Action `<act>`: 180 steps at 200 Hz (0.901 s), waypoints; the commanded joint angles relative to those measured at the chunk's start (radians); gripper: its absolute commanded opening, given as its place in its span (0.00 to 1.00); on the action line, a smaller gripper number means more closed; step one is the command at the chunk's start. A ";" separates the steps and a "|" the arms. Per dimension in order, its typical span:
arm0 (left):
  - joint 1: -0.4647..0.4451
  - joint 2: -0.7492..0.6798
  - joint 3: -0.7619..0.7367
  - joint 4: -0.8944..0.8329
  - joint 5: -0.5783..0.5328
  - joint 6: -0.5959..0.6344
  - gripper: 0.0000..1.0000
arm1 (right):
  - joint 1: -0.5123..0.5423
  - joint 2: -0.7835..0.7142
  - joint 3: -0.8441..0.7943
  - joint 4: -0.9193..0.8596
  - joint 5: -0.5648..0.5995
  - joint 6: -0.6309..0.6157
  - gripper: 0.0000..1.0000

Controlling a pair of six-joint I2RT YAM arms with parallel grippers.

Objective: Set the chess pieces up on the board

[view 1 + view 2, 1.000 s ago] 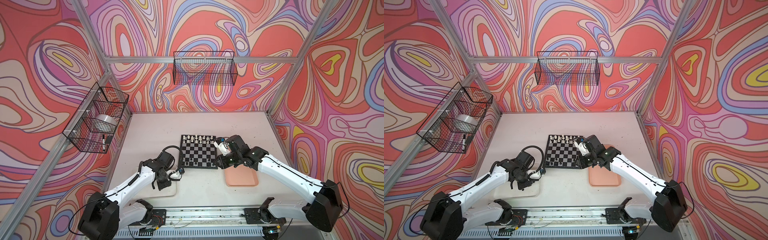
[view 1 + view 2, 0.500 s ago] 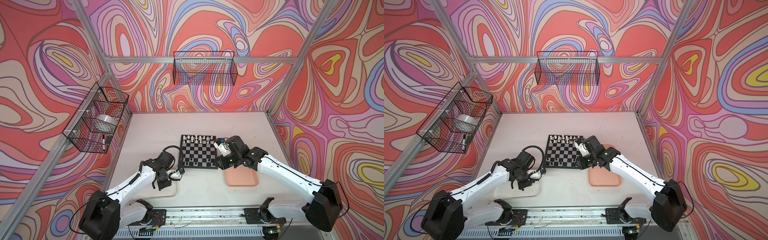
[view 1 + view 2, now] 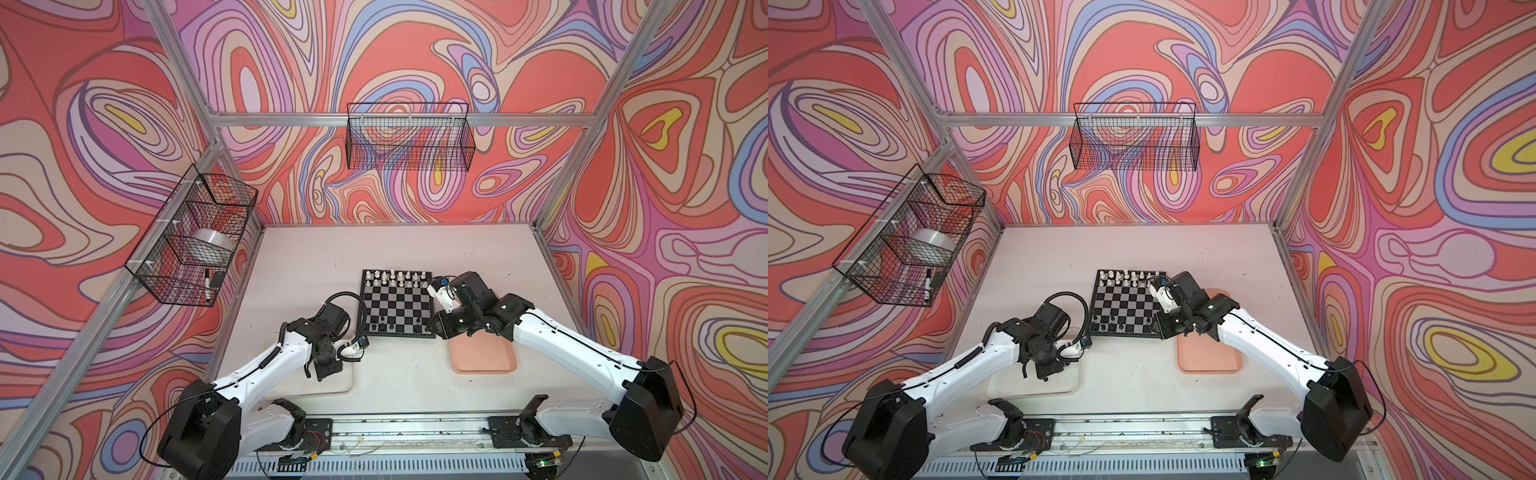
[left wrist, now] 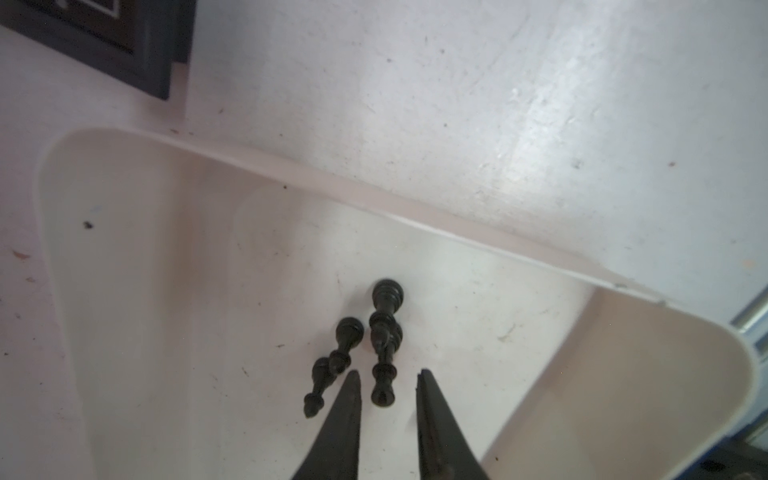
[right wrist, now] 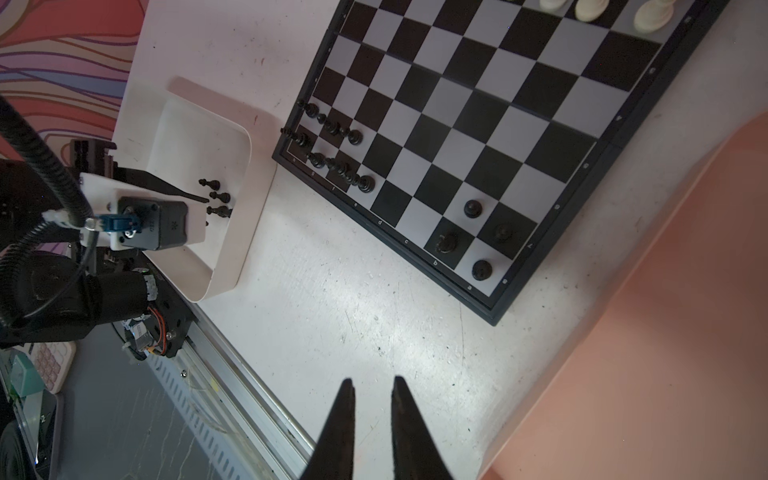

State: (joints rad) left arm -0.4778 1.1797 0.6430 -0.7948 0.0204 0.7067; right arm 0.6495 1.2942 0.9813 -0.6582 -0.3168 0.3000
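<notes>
Black-bordered board (image 3: 395, 303) sits mid-frame in both top views; letters a–e (image 5: 406, 242) readable on its edge in the right wrist view. White pieces (image 3: 392, 274) stand on its upper rows, black pieces (image 5: 354, 136) on the lower. Left gripper (image 4: 387, 376) fingers spread either side of a black piece (image 4: 382, 390) lying in the white tray (image 4: 374, 199). Right gripper (image 5: 372, 382) fingers slightly apart, empty, over scuffed white tabletop (image 5: 353, 291) by pink tray (image 5: 665, 291). Swirly red-pink walls (image 3: 415, 50).
</notes>
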 commanded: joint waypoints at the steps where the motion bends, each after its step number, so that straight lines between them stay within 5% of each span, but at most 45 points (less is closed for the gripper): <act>1: 0.006 -0.007 -0.008 0.007 -0.012 0.022 0.24 | 0.003 0.012 -0.003 0.005 0.016 -0.014 0.17; 180: 0.006 -0.014 -0.023 0.026 -0.012 0.011 0.19 | 0.004 0.004 -0.027 0.020 0.019 -0.013 0.17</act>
State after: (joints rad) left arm -0.4778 1.1797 0.6277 -0.7746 0.0166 0.7063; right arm 0.6495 1.2999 0.9684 -0.6495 -0.3065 0.2962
